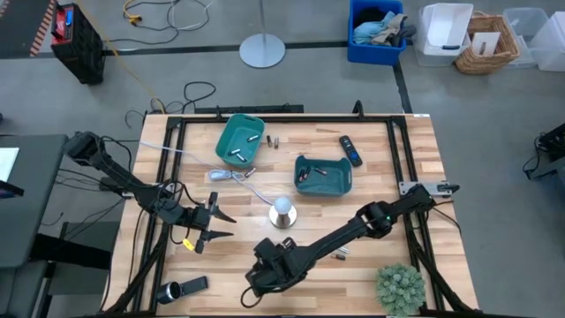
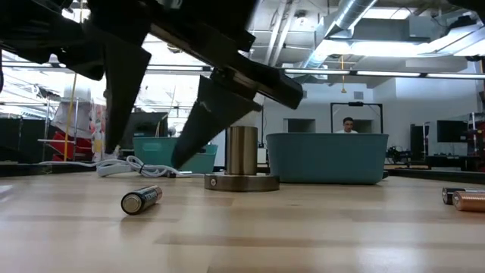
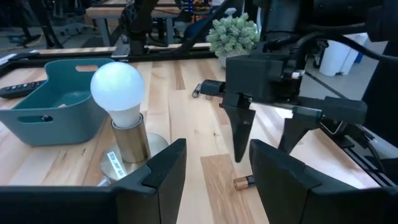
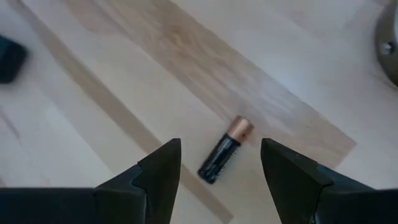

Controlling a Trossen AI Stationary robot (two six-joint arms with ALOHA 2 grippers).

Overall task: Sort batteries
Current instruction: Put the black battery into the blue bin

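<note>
Looking straight down, the right gripper [image 1: 258, 281] hangs near the tabletop's front edge, left of the middle, while the left gripper [image 1: 221, 224] waits toward the left edge with its jaws spread and empty. Two teal bins [image 1: 239, 140] sit toward the back edge with batteries inside, and a bulb on a metal base [image 1: 282, 213] stands mid-table. From table height, a battery [image 2: 142, 199] lies flat on the wood below the dark fingers [image 2: 204, 121]. The right wrist camera shows that battery [image 4: 225, 150] lying loose between the released, wide-apart fingers [image 4: 155, 171], ungrasped.
</note>
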